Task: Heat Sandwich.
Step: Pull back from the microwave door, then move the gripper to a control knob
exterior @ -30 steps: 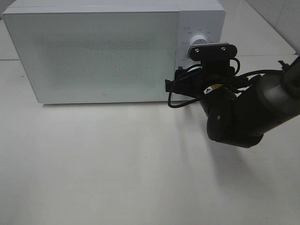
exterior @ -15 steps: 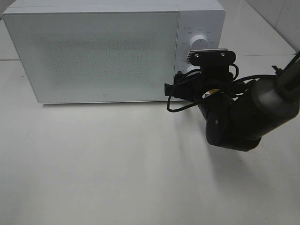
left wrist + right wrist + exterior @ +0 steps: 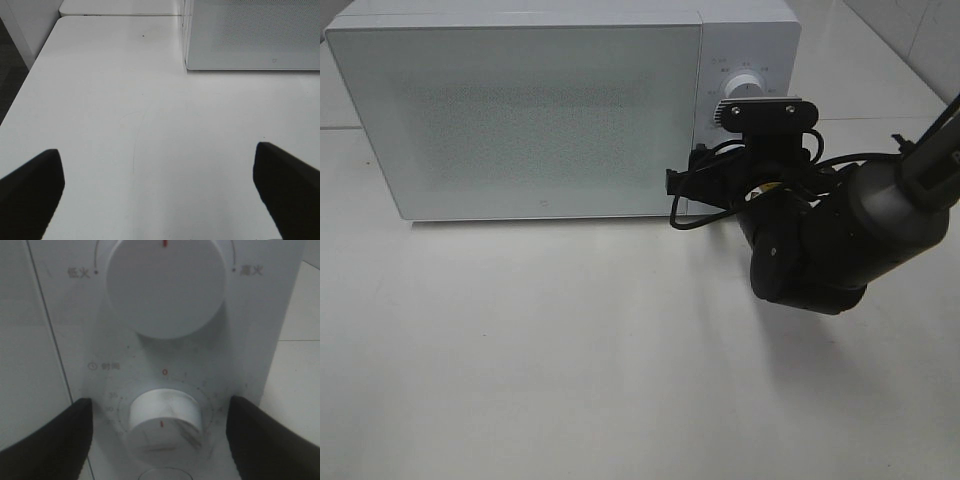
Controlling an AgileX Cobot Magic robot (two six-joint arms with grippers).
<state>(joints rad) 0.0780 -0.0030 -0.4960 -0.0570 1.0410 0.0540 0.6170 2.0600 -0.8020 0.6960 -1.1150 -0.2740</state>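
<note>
the sandwich is not showing in any view; the microwave (image 3: 520, 110) is sitting with its frosted door (image 3: 520, 120) shut, so the food is probably lying inside already, though the panel is hiding whatever is behind it. loading and closing are looking done, and setting the time is looking like the step in hand: the right gripper (image 3: 160, 410) is hovering with its dark fingers (image 3: 55, 440) spread on either side of the timer knob (image 3: 165, 422), not touching it, and the knob's red mark is pointing up at the zero. the power knob (image 3: 167, 287) is sitting above. the left gripper (image 3: 157, 152) is hanging wide open, holding nothing, over the white table (image 3: 570, 350). dark floor (image 3: 10, 85) is showing beyond the table's edge.
</note>
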